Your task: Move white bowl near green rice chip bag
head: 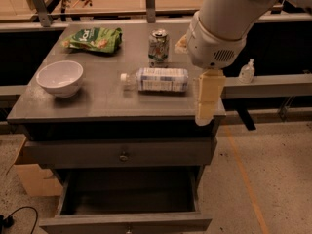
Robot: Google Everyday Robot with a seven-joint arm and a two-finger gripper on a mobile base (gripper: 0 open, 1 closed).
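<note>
The white bowl (60,77) stands upright at the front left of the grey table top (107,101). The green rice chip bag (93,38) lies flat at the back left, a short gap behind the bowl. My gripper (204,112) hangs downward from the large white arm, over the table's front right edge. It is far to the right of the bowl and holds nothing that I can see.
A clear plastic bottle (158,79) lies on its side mid-table, with a green-and-white soda can (158,46) behind it. The bottom drawer (129,199) stands open. A cardboard box (31,177) sits on the floor at left. A sanitizer bottle (247,72) stands on the right ledge.
</note>
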